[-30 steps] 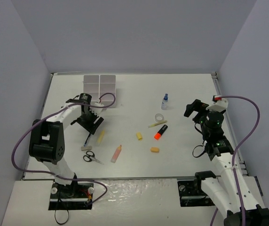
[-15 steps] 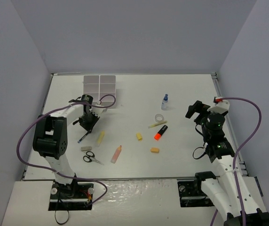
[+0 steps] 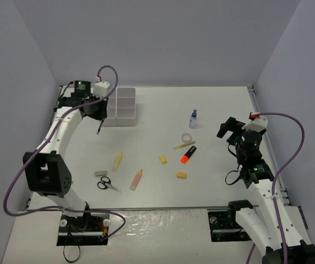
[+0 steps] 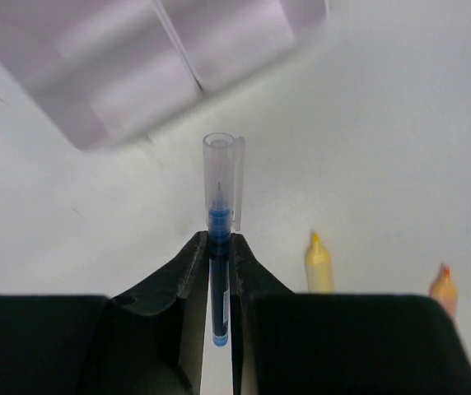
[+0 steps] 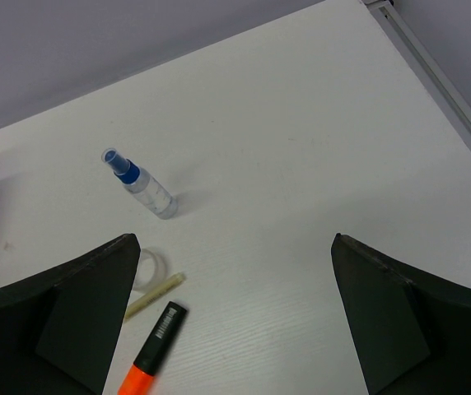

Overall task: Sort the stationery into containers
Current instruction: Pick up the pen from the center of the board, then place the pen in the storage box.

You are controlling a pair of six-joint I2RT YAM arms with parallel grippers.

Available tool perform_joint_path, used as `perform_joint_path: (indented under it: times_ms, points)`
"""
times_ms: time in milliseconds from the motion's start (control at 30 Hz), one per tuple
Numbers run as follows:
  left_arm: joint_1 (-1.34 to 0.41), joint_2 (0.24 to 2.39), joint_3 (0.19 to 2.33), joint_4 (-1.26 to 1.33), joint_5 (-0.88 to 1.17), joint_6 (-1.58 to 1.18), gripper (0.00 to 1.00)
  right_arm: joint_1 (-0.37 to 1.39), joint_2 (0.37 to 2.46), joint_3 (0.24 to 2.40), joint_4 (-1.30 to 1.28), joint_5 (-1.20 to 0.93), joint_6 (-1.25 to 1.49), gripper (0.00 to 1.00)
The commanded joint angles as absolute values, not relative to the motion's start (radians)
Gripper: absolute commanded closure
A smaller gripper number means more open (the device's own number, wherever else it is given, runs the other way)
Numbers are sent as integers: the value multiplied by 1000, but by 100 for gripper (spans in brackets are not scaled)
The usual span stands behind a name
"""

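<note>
My left gripper (image 3: 98, 119) is shut on a blue pen (image 3: 98, 128) with a clear cap and holds it above the table, just in front of and left of the white containers (image 3: 119, 108). In the left wrist view the pen (image 4: 221, 206) stands between my fingers (image 4: 188, 263), with the containers (image 4: 161, 66) beyond it. My right gripper (image 3: 227, 127) is open and empty at the right. It faces the blue-capped bottle (image 5: 141, 183), the tape roll (image 5: 150, 268), a pale pen (image 5: 155, 295) and an orange marker (image 5: 149, 354).
On the table lie a yellow marker (image 3: 117, 160), a pinkish-orange marker (image 3: 136, 179), black-handled scissors (image 3: 108, 184), a small grey eraser (image 3: 101, 172) and two yellow erasers (image 3: 163, 159) (image 3: 181, 176). Grey walls close in the table on three sides.
</note>
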State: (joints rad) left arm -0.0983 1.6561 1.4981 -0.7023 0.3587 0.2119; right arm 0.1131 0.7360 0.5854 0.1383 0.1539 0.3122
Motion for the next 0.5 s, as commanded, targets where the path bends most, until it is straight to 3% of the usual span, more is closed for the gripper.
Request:
perform_joint_path:
  times_ms: [0,233,467]
  points:
    - [-31,1524,1567,-239,365,-42,100,122,776,617,213,166,310,0]
    - [-17,1732,1697,177,291,-192,100,123,790,652,222,169,318,0]
    - [-24,1866,1605,642,362,-145,100,124,808,685,224,177,369,0]
